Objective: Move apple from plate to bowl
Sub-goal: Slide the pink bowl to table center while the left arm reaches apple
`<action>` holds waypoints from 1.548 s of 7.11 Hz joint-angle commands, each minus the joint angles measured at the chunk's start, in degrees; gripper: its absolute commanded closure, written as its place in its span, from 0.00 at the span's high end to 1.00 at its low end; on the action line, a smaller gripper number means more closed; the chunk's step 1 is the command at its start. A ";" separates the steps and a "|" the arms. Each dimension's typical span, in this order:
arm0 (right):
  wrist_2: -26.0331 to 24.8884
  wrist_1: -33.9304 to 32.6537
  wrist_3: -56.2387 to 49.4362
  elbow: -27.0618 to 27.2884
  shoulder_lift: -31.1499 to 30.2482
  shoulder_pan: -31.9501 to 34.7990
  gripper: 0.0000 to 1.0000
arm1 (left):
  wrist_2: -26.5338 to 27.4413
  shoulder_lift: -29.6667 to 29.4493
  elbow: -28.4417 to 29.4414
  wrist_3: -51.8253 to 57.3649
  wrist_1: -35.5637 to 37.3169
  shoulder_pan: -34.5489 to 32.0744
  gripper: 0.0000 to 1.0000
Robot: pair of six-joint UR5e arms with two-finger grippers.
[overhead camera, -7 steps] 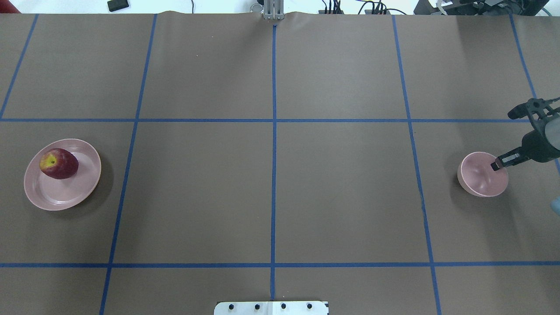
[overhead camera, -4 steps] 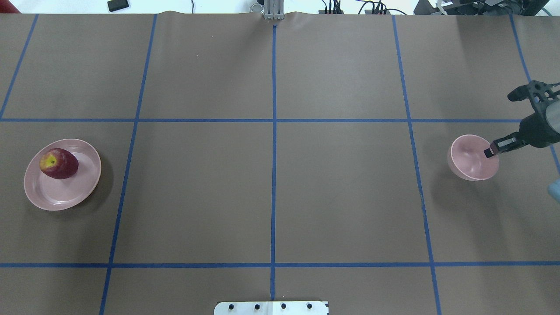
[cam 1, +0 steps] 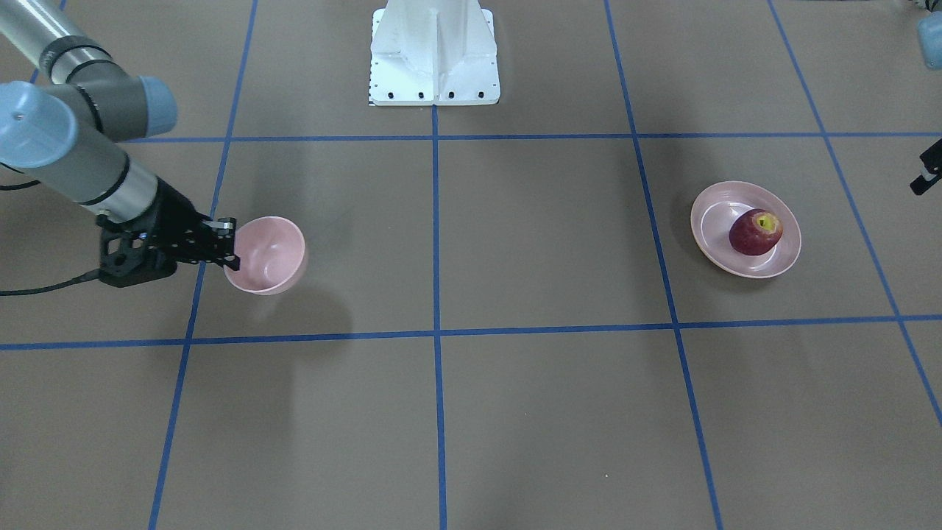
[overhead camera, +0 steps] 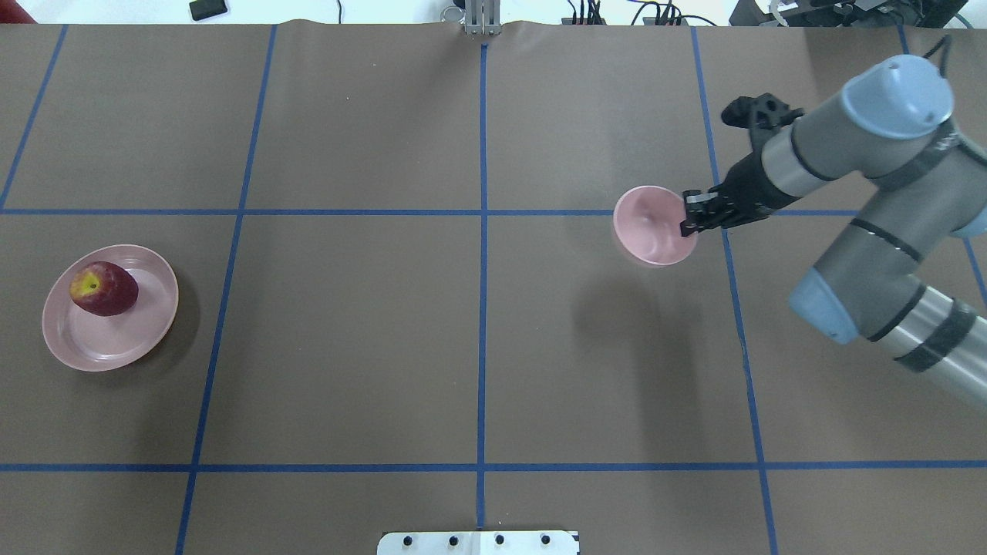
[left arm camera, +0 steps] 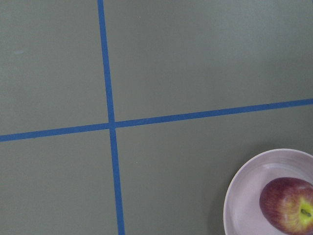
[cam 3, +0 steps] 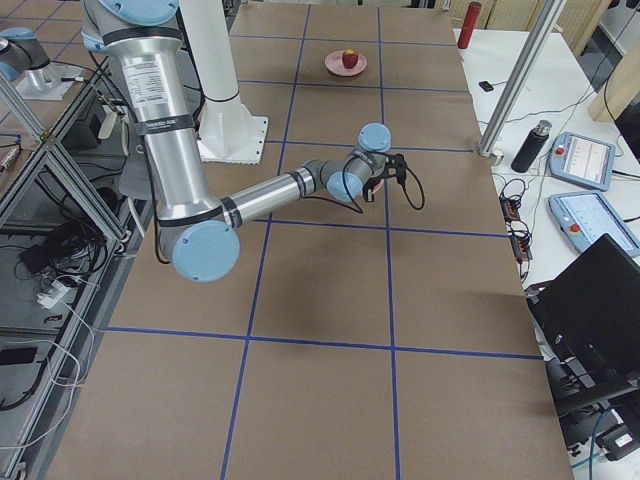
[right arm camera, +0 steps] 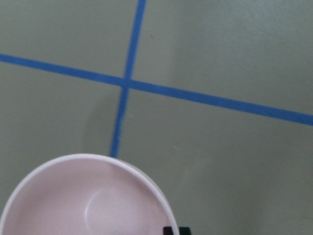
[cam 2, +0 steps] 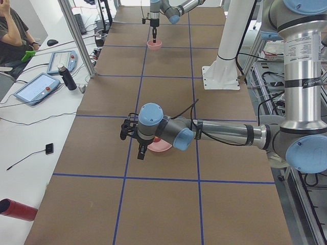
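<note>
bowl [overhead camera: 651,223] hangs right of centre, rim clenched in the right gripper [overhead camera: 686,223], apple [overhead camera: 104,289] on the plate [overhead camera: 116,343] far left; swing fast and you could shake that thin hold loose.

A brown table cover [overhead camera: 347,347] is marked into squares by blue tape lines [overhead camera: 483,308]. Beside it, in the left side view, a white bench [cam 2: 51,122] carries a grey tablet [cam 2: 34,88] and a dark bottle [cam 2: 67,77] just beyond it — a red cylinder [cam 2: 18,210] lies at the near corner, and a seated person [cam 2: 10,30] is at the far end.
</note>
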 commanded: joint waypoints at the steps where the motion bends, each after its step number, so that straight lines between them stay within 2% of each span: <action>1: -8.26 -7.53 11.12 -3.28 12.59 -7.65 0.00 | 0.60 -0.20 -0.30 -10.56 -6.49 6.61 0.98; 2: -11.70 -7.57 14.55 -7.12 17.51 -9.95 0.00 | 1.21 -0.20 -1.60 -14.95 -7.55 10.04 0.98; 3: -13.56 -7.39 16.41 -12.64 22.70 -11.45 0.00 | 7.39 0.50 -4.23 -19.35 -7.48 14.86 0.98; 9: -16.83 -6.87 15.55 -17.26 23.36 -12.08 0.00 | 9.64 1.03 -4.26 -25.90 -7.65 20.07 0.99; 10: -17.35 -6.52 15.55 -18.14 23.36 -11.99 0.00 | 14.09 0.77 -4.25 -26.25 -7.65 22.61 0.98; 11: -18.05 -5.90 15.55 -18.15 23.19 -11.99 0.00 | 15.09 0.60 -3.56 -26.34 -7.56 24.55 0.98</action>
